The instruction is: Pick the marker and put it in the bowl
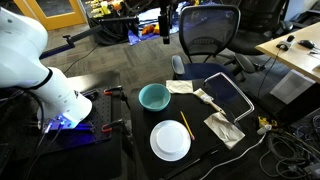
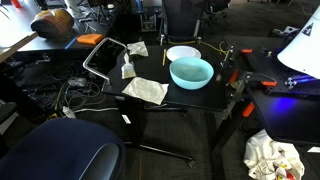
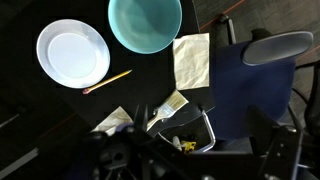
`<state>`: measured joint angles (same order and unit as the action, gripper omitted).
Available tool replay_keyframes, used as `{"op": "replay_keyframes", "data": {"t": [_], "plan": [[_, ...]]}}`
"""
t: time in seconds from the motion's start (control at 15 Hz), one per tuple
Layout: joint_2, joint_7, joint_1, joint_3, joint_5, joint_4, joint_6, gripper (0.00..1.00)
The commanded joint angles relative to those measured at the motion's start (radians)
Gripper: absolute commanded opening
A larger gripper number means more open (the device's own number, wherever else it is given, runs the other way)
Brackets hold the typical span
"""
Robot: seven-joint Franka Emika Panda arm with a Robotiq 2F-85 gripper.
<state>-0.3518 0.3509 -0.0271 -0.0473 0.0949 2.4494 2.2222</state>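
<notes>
The yellow-orange marker point(image 3: 108, 80) lies flat on the black table between the white plate and a napkin. It also shows in an exterior view point(image 1: 186, 124). The teal bowl point(image 1: 153, 96) stands empty just behind the plate. It shows in the other exterior view point(image 2: 191, 72) and at the top of the wrist view point(image 3: 145, 22). My gripper point(image 3: 198, 160) is a dark blur at the bottom of the wrist view. Its fingers look spread apart with nothing between them. It hangs high above the table, far from the marker and bowl.
A flat white plate point(image 1: 170, 140) sits at the table's front. A paint brush point(image 3: 168, 108) and napkins lie on the table, and an open metal handle sticks out from its edge. An office chair point(image 1: 210, 30) stands behind it, and cables lie on the floor point(image 2: 60, 95).
</notes>
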Motion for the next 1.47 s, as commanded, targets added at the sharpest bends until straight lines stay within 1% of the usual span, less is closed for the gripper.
{"op": "replay_keyframes", "data": {"t": [0.0,0.27,0.47,0.73,0.93,1.07,1.27,1.4], "plan": [[0.083,0.106,-0.04,0.015,0.044,0.037,0.141,1.0],[0.196,0.258,-0.071,0.02,0.06,0.069,0.301,1.0],[0.287,0.391,-0.08,0.031,0.053,0.083,0.409,1.0],[0.412,0.573,-0.074,0.073,0.038,0.087,0.526,1.0],[0.503,0.703,-0.057,0.124,0.038,0.077,0.582,1.0],[0.56,0.778,-0.042,0.155,0.059,0.068,0.607,1.0],[0.63,0.807,-0.037,0.165,0.116,0.047,0.636,1.0],[0.669,0.815,-0.031,0.168,0.148,0.028,0.635,1.0]]}}
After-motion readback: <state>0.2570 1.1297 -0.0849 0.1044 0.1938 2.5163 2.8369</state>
